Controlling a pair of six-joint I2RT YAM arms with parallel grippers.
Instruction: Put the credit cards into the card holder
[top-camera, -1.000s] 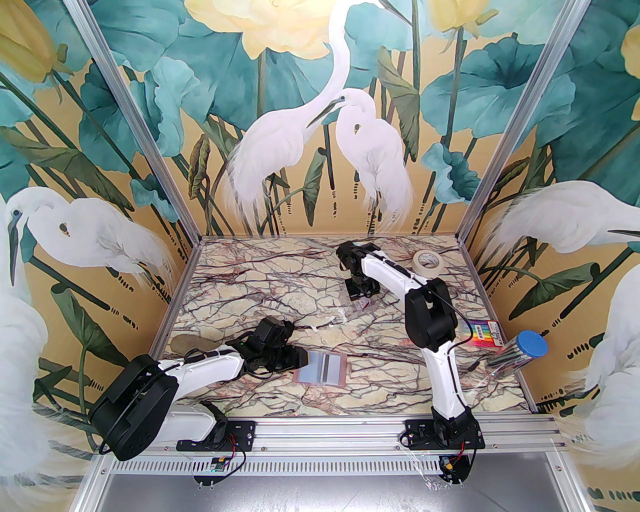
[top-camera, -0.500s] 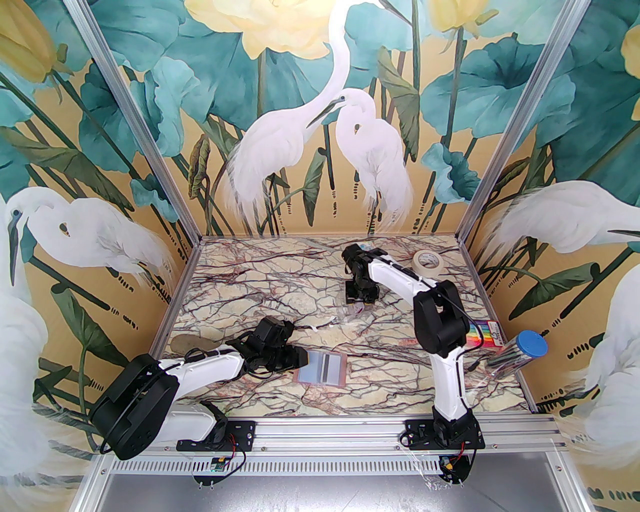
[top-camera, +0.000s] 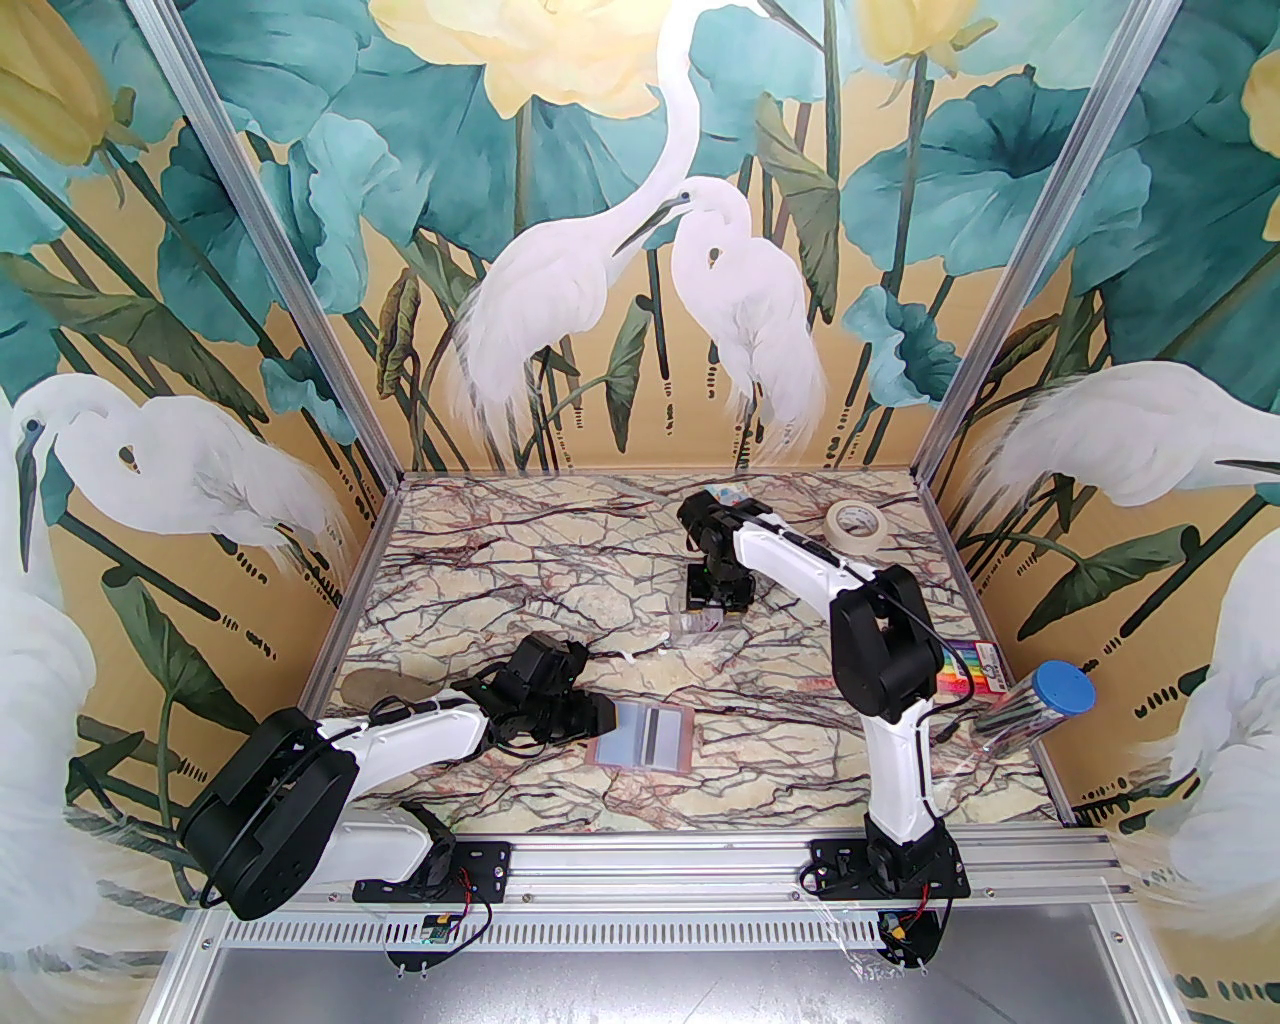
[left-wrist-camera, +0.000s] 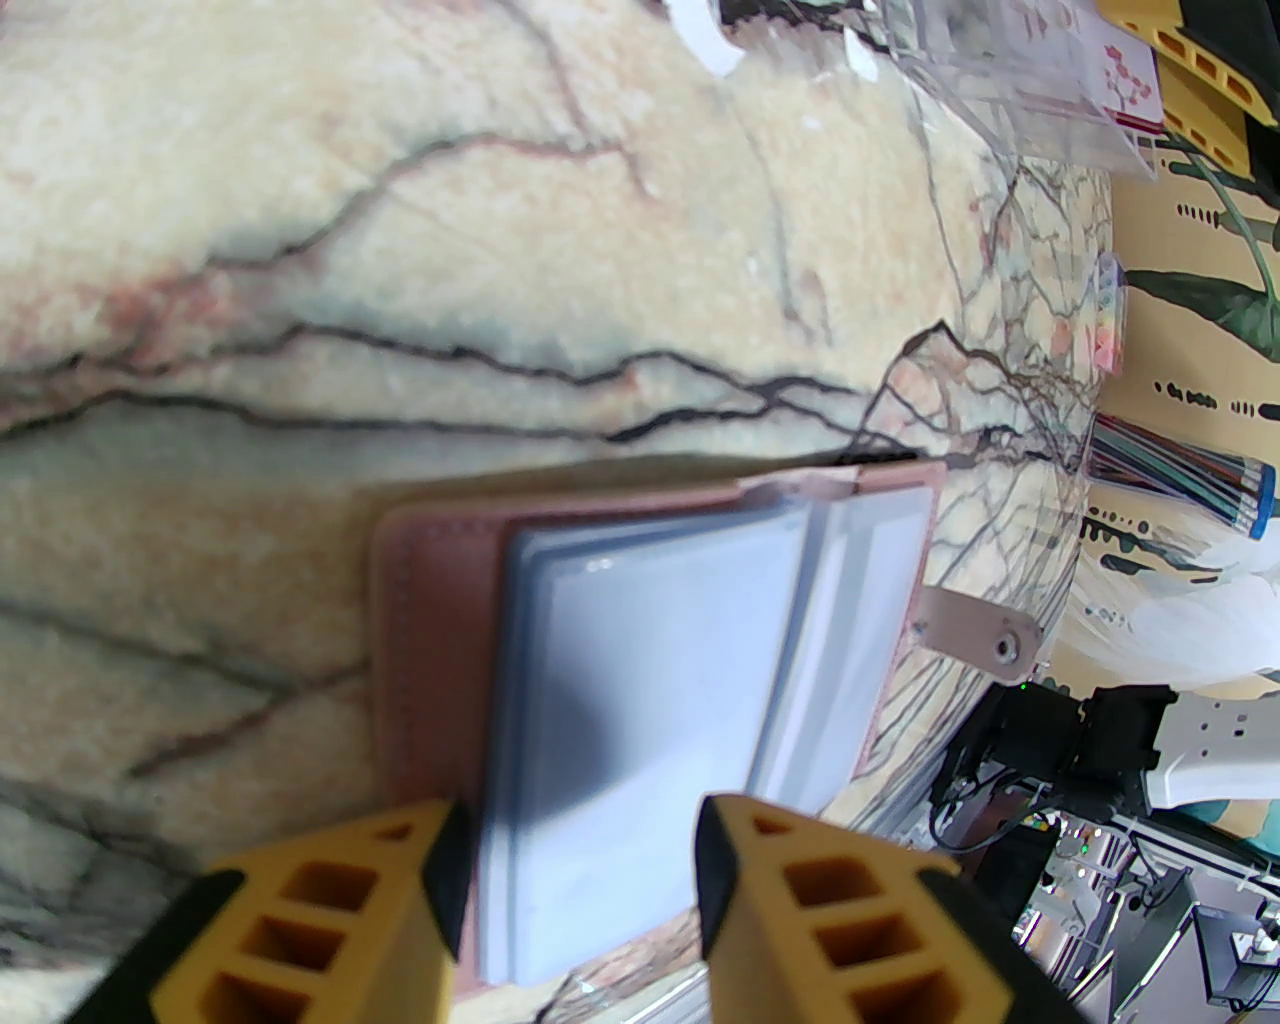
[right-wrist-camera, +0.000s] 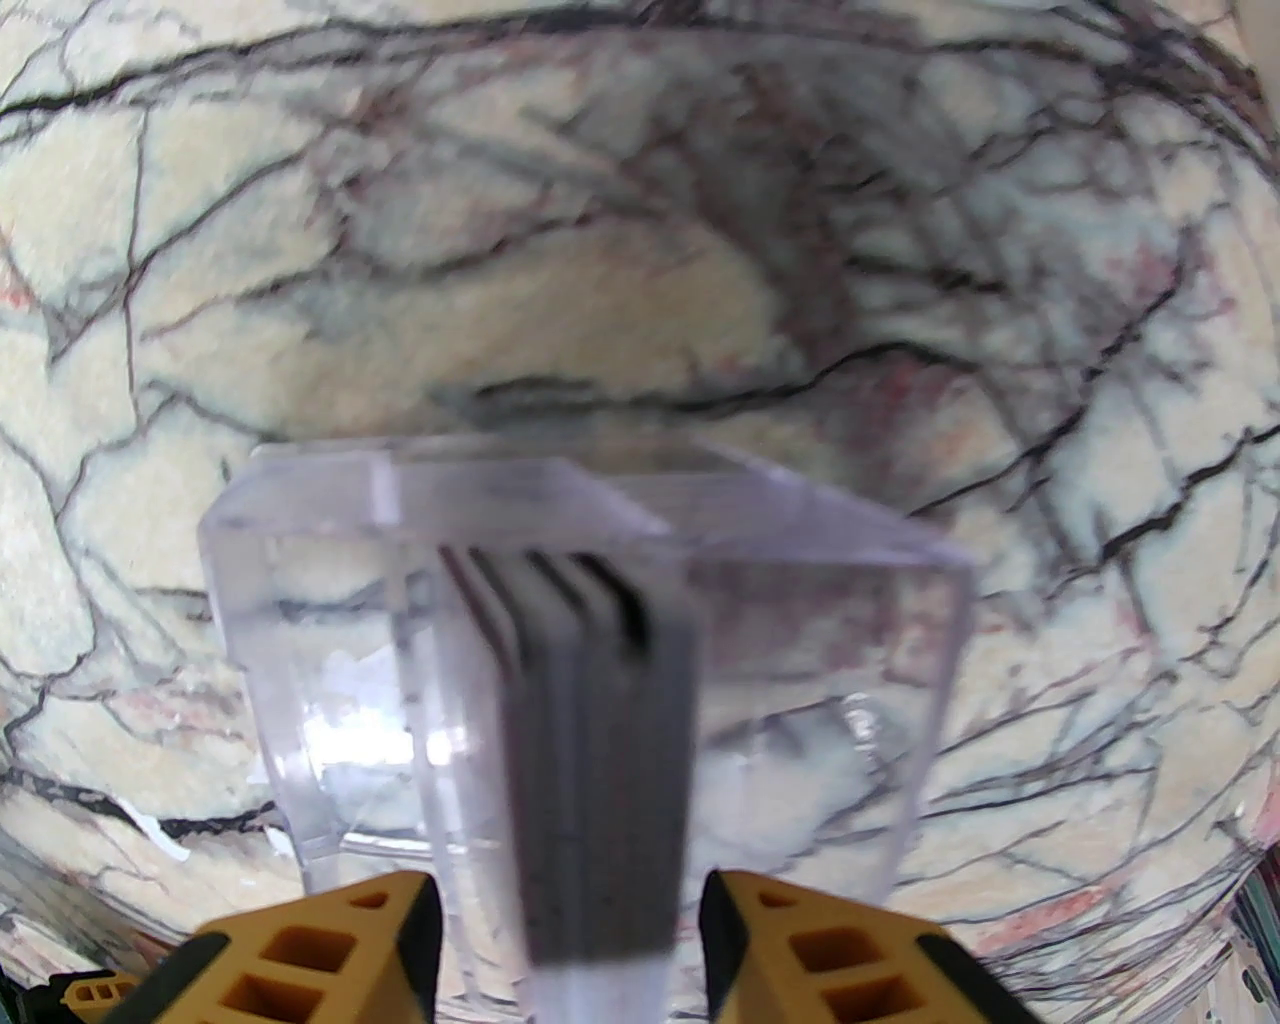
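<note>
I see dusty-pink leather-like folding card holder (left-wrist-camera: 420, 620) lying open on veined marble table (top-camera: 500, 590), front centre, clear sleeves up. Left gripper (left-wrist-camera: 575, 850) low at holder's edge nearest left arm, yellow fingers apart, sleeves between them; clamped or not, I can't tell. Stack of grey plastic credit cards (right-wrist-camera: 600, 750) stands on edge in clear plastic stand (right-wrist-camera: 300, 640), mid-table. Right gripper (right-wrist-camera: 570, 890) straddles stack, jaws apart, gap showing beside one finger.

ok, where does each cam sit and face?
Top external: above and behind the bases, looking down on the table; both arms show.
Left wrist: on left arm, facing the open card holder past left claw.
Right wrist: looking down at credit cards in the clear stand, past right claw.
Shared: top and left wrist see the card holder.
</note>
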